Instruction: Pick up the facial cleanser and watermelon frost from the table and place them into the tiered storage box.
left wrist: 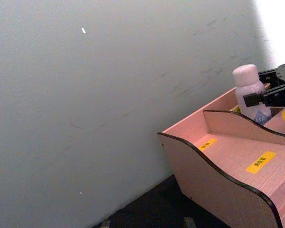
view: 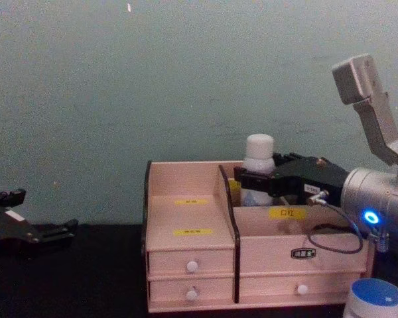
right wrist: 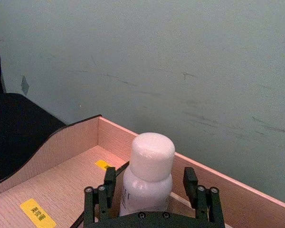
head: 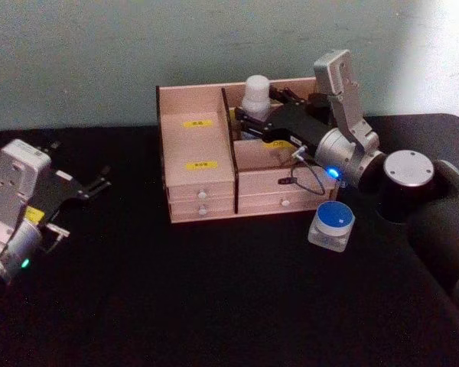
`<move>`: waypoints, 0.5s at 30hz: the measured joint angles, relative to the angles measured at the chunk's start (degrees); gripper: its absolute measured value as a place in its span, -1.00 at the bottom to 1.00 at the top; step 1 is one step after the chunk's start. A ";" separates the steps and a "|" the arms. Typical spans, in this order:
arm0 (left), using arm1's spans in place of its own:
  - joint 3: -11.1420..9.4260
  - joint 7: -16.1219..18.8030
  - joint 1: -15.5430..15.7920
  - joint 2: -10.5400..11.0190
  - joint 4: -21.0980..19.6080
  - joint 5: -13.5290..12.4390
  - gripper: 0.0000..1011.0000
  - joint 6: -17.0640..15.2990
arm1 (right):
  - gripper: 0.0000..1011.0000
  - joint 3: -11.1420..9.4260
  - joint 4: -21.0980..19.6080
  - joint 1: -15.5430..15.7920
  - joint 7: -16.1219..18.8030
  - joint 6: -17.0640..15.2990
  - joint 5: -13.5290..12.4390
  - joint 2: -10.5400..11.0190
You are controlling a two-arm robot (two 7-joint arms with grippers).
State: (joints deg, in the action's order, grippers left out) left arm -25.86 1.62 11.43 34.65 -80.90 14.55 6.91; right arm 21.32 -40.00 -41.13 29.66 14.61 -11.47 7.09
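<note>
The facial cleanser point(head: 256, 95), a white bottle with a rounded cap, stands upright in the back right compartment of the tiered storage box point(head: 195, 164). My right gripper point(head: 249, 122) reaches over the box and straddles the bottle. In the right wrist view its fingers point(right wrist: 109, 190) sit either side of the facial cleanser point(right wrist: 149, 161) with small gaps, so it is open. The watermelon frost point(head: 331, 224), a squat blue-lidded jar, rests on the black table right of the box front, under my right arm. My left gripper point(head: 98, 186) is parked open at the far left.
The box point(view: 186, 212) has small white-knobbed drawers at its front and yellow labels on its steps. A green wall stands close behind it. The black table point(head: 214, 298) stretches in front of the box. A thin black cable point(head: 310, 180) loops off my right wrist above the drawers.
</note>
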 joint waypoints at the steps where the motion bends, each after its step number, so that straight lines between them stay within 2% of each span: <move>1: 0.00 0.00 0.00 0.00 0.00 0.00 0.98 0.00 | 0.78 0.00 -0.01 0.00 0.00 0.00 0.00 0.00; 6: 0.00 0.00 0.00 0.00 0.00 0.00 0.98 0.00 | 0.98 0.00 -0.02 0.01 0.01 -0.02 -0.02 0.00; 15: 0.00 0.00 0.00 0.00 0.00 0.00 0.98 0.00 | 0.98 0.00 -0.02 0.00 0.01 -0.08 -0.06 0.00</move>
State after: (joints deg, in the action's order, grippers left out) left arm -25.86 1.62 11.43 34.64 -80.90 14.55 6.91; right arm 21.32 -40.03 -41.13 29.67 14.53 -11.53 7.09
